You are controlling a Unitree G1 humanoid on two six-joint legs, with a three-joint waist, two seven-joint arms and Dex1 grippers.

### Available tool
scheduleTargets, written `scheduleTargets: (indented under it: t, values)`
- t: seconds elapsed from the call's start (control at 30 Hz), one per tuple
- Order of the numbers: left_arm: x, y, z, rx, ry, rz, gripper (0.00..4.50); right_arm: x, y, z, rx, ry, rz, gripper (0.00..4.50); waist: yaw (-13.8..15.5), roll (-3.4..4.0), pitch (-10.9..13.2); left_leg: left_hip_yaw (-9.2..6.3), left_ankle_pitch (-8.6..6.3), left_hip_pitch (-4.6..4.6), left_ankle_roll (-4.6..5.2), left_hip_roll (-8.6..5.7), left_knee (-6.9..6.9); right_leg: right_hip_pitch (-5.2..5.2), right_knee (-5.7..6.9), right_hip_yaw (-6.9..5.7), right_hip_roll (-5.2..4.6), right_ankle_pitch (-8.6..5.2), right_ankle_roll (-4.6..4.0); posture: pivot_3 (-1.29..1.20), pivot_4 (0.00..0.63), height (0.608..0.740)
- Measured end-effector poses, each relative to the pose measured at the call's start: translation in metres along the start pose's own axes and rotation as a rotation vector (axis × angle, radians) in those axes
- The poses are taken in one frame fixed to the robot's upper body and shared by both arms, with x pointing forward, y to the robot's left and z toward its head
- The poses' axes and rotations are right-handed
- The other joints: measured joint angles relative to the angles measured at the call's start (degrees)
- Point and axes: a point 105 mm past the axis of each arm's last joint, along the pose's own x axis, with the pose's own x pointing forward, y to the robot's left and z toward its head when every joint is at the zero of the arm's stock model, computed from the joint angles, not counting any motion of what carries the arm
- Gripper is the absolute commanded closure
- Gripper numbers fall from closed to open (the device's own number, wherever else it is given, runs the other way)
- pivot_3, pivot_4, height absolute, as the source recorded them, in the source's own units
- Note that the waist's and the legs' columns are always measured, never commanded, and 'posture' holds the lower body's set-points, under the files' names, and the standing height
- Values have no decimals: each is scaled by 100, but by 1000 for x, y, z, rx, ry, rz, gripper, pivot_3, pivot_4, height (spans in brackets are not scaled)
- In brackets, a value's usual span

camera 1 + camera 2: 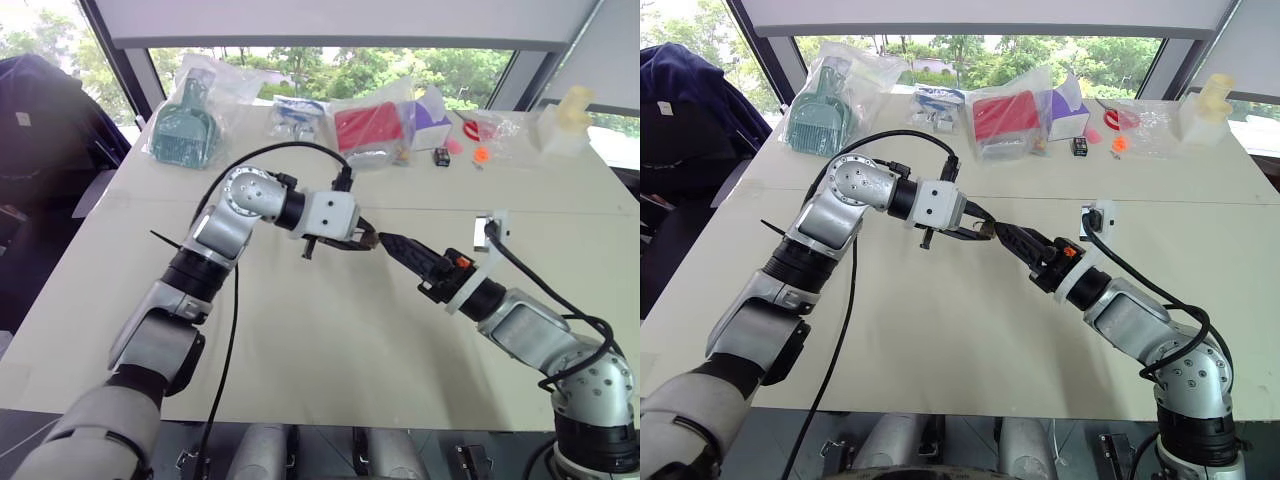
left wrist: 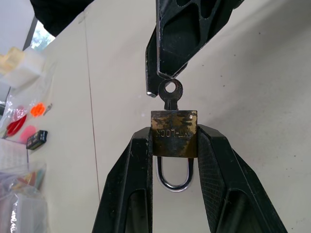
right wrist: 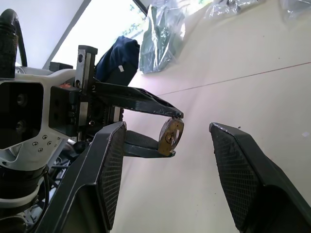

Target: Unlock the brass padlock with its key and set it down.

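My left gripper [image 2: 174, 129] is shut on the brass padlock [image 2: 174, 135], clamping its body from both sides above the middle of the table. The silver shackle [image 2: 174, 178] hangs between the two fingers. The key [image 2: 170, 93] sticks out of the padlock's keyhole, towards my right gripper. My right gripper [image 3: 167, 127] faces the padlock [image 3: 171, 137] with its fingers spread wide apart, one on each side and clear of it. In the left wrist view one right finger [image 2: 184, 34] hangs just over the key's head. In the left eye view both grippers meet tip to tip [image 1: 375, 241].
Bagged items line the table's far edge: a green one [image 1: 185, 125], a red one [image 1: 368, 128] and a purple and white box [image 1: 432, 118]. Small orange pieces [image 1: 481, 155] and a cream object [image 1: 572, 108] lie far right. A dark chair [image 1: 40, 130] stands at the left.
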Motion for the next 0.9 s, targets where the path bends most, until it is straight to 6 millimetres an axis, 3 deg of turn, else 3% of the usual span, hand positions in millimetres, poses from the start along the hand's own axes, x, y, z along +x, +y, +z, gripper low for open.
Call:
scheduleTargets:
  t: [0.13, 0.53, 0.9]
  values:
    - [0, 0, 0, 0, 0, 3, 3827, 0, -2, -1, 3, 5, -6, 4456, 0, 0, 0, 0, 0, 0, 0, 0, 0, 0, 0, 0, 0, 0, 0, 0, 150, 740]
    - [-1, 4, 5, 70, -11, 37, 3827, 4, 0, 1, 5, 9, 1, 4456, 0, 0, 0, 1, 0, 1, 0, 0, 0, 0, 0, 1, -1, 0, 0, 0, 150, 740]
    - [5, 15, 12, 310, -24, 189, 3827, 8, -4, 15, 301, -126, -6, 4456, -3, 0, 0, 0, 0, 4, 0, 0, -1, 2, 1, 2, -13, 0, 0, 0, 150, 740]
